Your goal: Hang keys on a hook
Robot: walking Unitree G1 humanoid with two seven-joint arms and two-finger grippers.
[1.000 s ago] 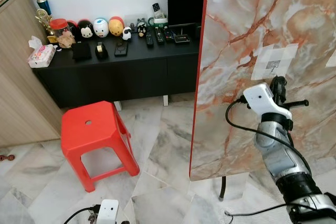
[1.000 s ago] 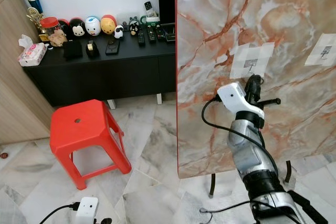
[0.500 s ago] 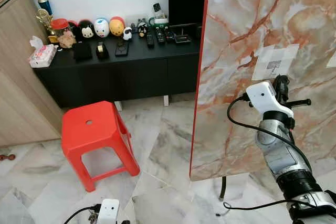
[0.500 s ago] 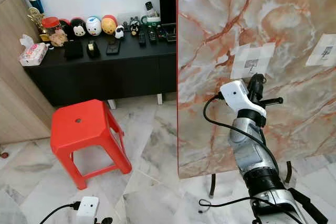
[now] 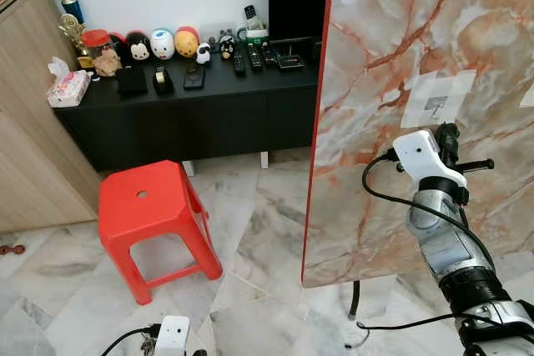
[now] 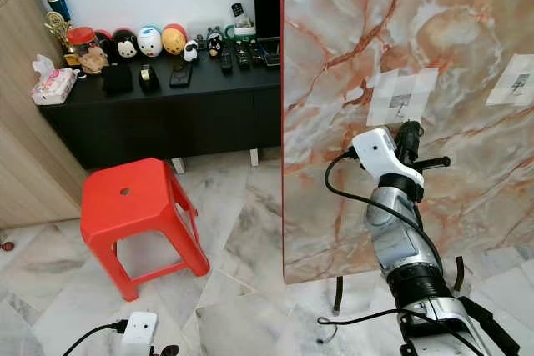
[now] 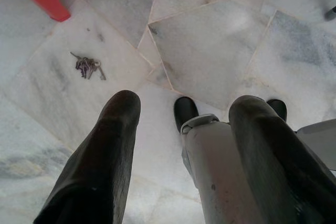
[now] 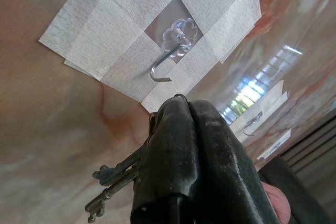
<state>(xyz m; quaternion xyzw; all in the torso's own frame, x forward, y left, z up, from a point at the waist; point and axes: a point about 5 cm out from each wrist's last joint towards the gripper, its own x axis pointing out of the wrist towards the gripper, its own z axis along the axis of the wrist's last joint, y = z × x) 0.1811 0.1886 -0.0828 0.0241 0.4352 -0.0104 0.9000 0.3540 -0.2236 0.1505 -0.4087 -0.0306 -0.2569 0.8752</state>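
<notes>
Here the keys (image 8: 113,182) are a small, light metal bunch: stiff blades that swing loosely on a thin ring, hard and likely to slip, so you should hold them at the ring and leave the blades free. They are held that way now: the right gripper (image 8: 181,109) has its jaws pressed together on the ring, with the blades dangling to one side just below the hook (image 8: 167,61). That hook is taped to the upright marble board (image 5: 392,31). The left gripper (image 7: 184,114) hangs over the floor (image 7: 210,40), fingers apart, above a second bunch of keys (image 7: 87,66).
</notes>
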